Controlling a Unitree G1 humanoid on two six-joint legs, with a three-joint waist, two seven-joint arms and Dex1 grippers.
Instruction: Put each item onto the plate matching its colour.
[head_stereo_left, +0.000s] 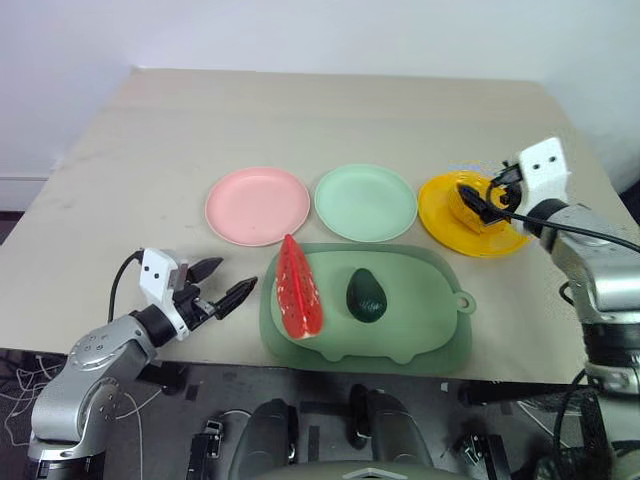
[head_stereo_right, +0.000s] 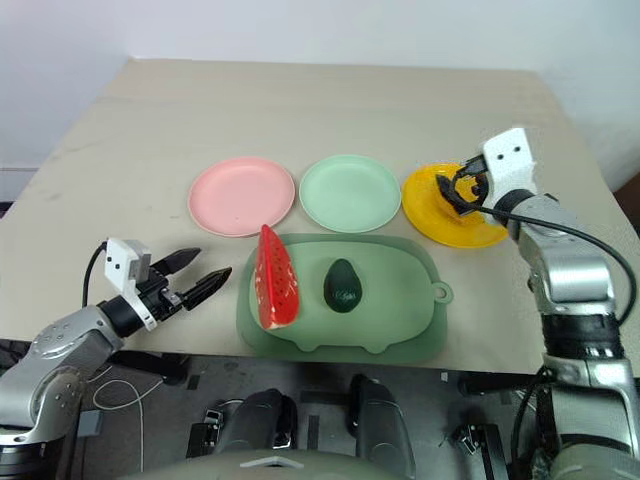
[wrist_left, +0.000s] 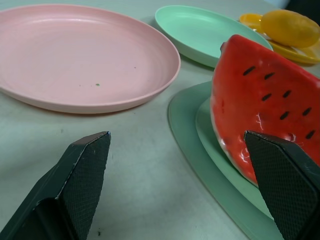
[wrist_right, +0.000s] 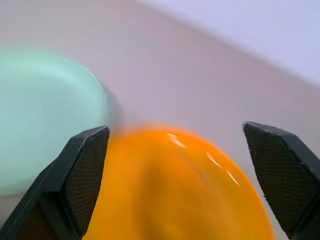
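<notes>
The yellow oval fruit (wrist_left: 290, 27) lies on the yellow plate (head_stereo_left: 445, 225) at the right. My right gripper (head_stereo_left: 487, 200) hovers just over it, open, nothing held. The pink plate (head_stereo_left: 257, 205) and the mint green plate (head_stereo_left: 365, 202) stand bare to its left. The red watermelon wedge (head_stereo_left: 298, 290) and the dark green avocado (head_stereo_left: 366, 296) rest on the large pale green tray (head_stereo_left: 430, 330). My left gripper (head_stereo_left: 238, 274) is open just left of the wedge, pointing at it, apart from it.
The tan table (head_stereo_left: 330, 120) stretches beyond the three plates. The tray lies close to the table's front edge. A black cable runs from each wrist.
</notes>
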